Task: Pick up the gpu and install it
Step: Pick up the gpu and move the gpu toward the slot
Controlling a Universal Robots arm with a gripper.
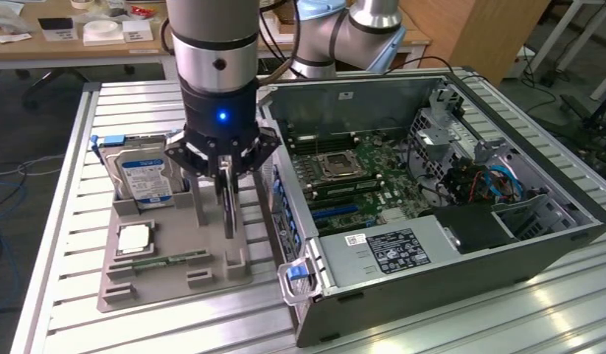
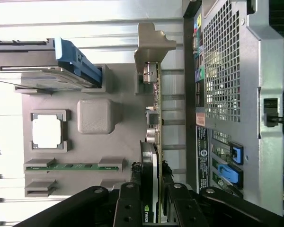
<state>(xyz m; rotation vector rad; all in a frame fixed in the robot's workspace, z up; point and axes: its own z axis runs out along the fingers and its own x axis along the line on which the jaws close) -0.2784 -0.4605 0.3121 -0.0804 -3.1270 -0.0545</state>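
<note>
The gpu [image 1: 227,210] hangs on edge above the grey holder tray [image 1: 165,276], beside the open computer case [image 1: 431,221]. My gripper [image 1: 227,173] reaches straight down over it, and its jaws are closed on the card's upper edge. In the wrist view the gpu [image 2: 154,142] runs from its silver bracket to between the black fingers of my gripper [image 2: 151,208], one finger pressed against each face. The card's lower edge is clear of the tray [image 2: 128,142].
The tray carries a silver hard drive [image 1: 144,177] with a blue-white label, a processor chip [image 1: 134,237] and a narrow green memory stick [image 1: 165,259]. The case lies on its side with the motherboard [image 1: 352,169] exposed. Everything rests on a slatted metal table [image 1: 67,310].
</note>
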